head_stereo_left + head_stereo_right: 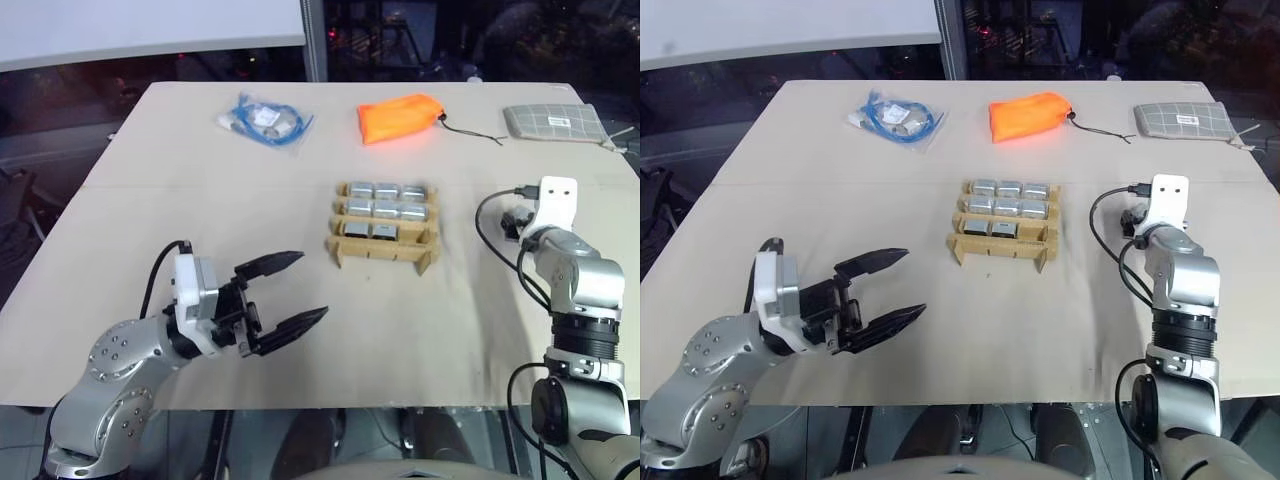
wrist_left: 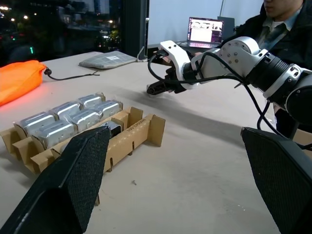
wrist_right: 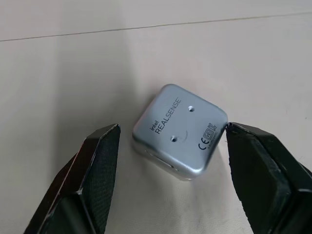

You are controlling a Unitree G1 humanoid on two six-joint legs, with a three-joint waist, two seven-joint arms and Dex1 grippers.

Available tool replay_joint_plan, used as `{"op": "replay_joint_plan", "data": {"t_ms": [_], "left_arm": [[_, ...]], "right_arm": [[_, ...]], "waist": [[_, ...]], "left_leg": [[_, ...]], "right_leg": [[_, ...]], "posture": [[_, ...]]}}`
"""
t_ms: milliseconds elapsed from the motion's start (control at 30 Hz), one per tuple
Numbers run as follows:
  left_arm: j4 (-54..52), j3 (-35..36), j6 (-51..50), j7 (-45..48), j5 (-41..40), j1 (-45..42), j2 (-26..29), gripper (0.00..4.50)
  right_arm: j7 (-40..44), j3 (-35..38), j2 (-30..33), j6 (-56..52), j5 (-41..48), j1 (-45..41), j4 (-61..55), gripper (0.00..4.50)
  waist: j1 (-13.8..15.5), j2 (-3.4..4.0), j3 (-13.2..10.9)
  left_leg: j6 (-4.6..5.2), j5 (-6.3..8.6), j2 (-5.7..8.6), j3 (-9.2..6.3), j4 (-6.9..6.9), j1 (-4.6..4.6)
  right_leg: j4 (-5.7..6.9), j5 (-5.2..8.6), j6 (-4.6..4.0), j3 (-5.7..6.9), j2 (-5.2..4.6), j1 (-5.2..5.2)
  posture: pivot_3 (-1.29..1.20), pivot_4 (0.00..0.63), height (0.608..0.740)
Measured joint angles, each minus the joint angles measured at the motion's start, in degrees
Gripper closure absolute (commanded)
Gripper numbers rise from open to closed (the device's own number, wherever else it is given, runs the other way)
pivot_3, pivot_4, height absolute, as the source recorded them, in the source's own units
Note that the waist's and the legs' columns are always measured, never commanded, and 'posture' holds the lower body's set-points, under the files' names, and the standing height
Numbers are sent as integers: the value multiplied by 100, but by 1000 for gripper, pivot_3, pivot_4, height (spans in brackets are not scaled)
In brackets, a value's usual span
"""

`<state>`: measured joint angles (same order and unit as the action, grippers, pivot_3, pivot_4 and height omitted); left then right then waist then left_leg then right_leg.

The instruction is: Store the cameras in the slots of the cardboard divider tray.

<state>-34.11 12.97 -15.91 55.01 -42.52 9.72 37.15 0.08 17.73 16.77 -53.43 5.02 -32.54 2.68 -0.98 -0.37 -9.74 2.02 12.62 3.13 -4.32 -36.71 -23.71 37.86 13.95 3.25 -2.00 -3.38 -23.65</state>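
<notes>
Risk: camera (image 3: 179, 130) sits skewed between the right gripper (image 3: 170, 180) fingers, so closing could pinch a corner and spin it away. Jaws spread, gripping nothing; right finger about touching its corner. Tray (image 1: 386, 232), frame center, holds 8; front-right slot empty. Left gripper (image 1: 285, 292) spread, empty, lower left.

Tray (image 1: 385, 250) sits mid-table; bare tabletop (image 1: 200, 190) on all sides, wide lanes left, right and in front. Eight slots hold cameras (image 1: 386, 208); the front-right slot (image 1: 413, 236) looks free — approach from above. Right gripper (image 3: 168, 161) stands open around a loose camera (image 3: 180, 129) lying flat right of the tray, one pad (image 3: 253, 161) at its corner, nothing else close. Left gripper (image 1: 290, 292) open, well short of the tray's front-left. Far edge: cable bag (image 1: 262, 121), orange pouch (image 1: 400, 116), grey pouch (image 1: 555, 122) — well apart from the tray.
</notes>
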Motion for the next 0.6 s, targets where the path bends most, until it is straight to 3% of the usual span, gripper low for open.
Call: {"op": "replay_joint_plan", "data": {"t_ms": [67, 233, 433, 600], "left_arm": [[0, 0, 0, -1, 12, 22, 0, 0], [-1, 0, 1, -5, 20, 45, -1, 0], [4, -1, -2, -12, 19, -28, -1, 0], [102, -55, -300, -493, 4, -439, -117, 0]], "right_arm": [[-56, 0, -19, 40, 0, -4, 79, 1105], [-103, -1, -24, 199, 12, -39, 247, 2613], [-91, -94, 53, 259, 0, -27, 279, 2613], [477, -534, 495, 793, -34, 496, -78, 2613]], "waist": [[1, 0, 0], [0, 0, 0], [1, 1, 0], [34, 2, 0]], "left_leg": [[0, 0, 0, 0, 0, 0], [0, 0, 0, 0, 0, 0], [0, 0, -1, 1, -1, 0], [1, 1, 1, -3, -2, -3]], "right_leg": [[0, 0, 0, 0, 0, 0], [0, 0, 0, 0, 1, 0], [0, 0, 0, 0, 2, 0], [-1, 0, 1, 3, 2, 1]], "posture": [[0, 150, 740], [0, 150, 740], [0, 150, 740], [0, 150, 740]]}}
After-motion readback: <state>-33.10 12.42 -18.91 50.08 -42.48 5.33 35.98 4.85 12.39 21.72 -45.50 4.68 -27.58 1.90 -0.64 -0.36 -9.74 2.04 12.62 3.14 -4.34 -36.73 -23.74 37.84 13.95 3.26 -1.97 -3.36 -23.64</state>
